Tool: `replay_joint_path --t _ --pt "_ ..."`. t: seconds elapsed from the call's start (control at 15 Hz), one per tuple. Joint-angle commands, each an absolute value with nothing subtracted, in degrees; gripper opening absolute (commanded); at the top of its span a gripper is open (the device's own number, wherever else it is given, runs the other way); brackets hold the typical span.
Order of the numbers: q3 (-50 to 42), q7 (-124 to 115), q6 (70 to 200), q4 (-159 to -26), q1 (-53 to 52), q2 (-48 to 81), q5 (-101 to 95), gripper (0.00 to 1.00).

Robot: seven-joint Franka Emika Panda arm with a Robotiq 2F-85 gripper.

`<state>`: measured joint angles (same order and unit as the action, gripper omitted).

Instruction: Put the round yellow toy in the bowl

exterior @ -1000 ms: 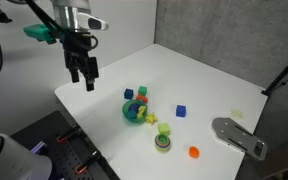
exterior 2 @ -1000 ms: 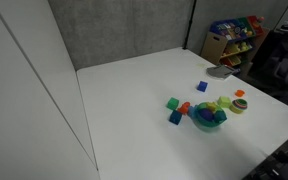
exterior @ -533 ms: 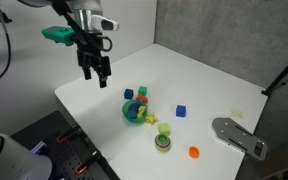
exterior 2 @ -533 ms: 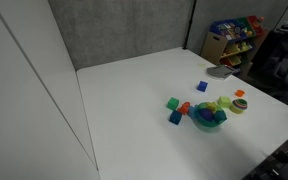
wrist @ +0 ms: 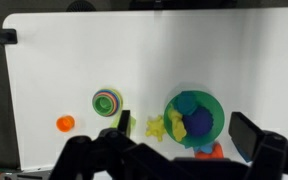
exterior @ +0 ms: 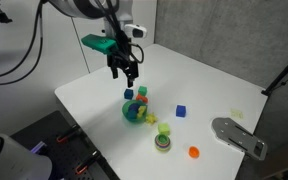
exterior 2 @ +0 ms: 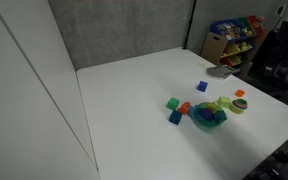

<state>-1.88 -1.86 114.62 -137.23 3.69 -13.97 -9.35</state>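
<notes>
The teal-green bowl [exterior: 134, 111] [exterior 2: 208, 118] [wrist: 210, 103] holds a dark-blue piece, a teal piece and a yellow piece at its inner edge. The round yellow toy [wrist: 155, 128] [exterior: 152, 120], small and lumpy, lies on the table just outside the bowl's rim, on the side toward the stack of nested cups. My gripper [exterior: 126, 72] [wrist: 187, 128] is open and empty, up in the air above the bowl. In the wrist view its two fingers straddle the bowl and the toy.
A lime-green piece [wrist: 131, 122] lies beside the toy. Farther out are the stack of nested cups, a small orange cup [wrist: 65, 123] [exterior: 194, 152] and a blue cube [exterior: 181, 111]. Green, red and blue blocks [exterior 2: 174, 108] crowd the bowl. A grey object [exterior: 239, 137] lies at the table's corner.
My gripper has travelled from over the table's near-left edge rightward and farther in, to above the bowl. The toys and bowl have not moved.
</notes>
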Motion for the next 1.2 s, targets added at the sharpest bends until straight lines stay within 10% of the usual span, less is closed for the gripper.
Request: replay_joint_path --t 0.0,1.13 --pt "-3.3 -3.8 120.1 -131.7 5.0 -5.7 -9.6 1.0" --pt "-7.2 -10.1 137.9 -117.7 7.9 22.2 8.9 1.0"
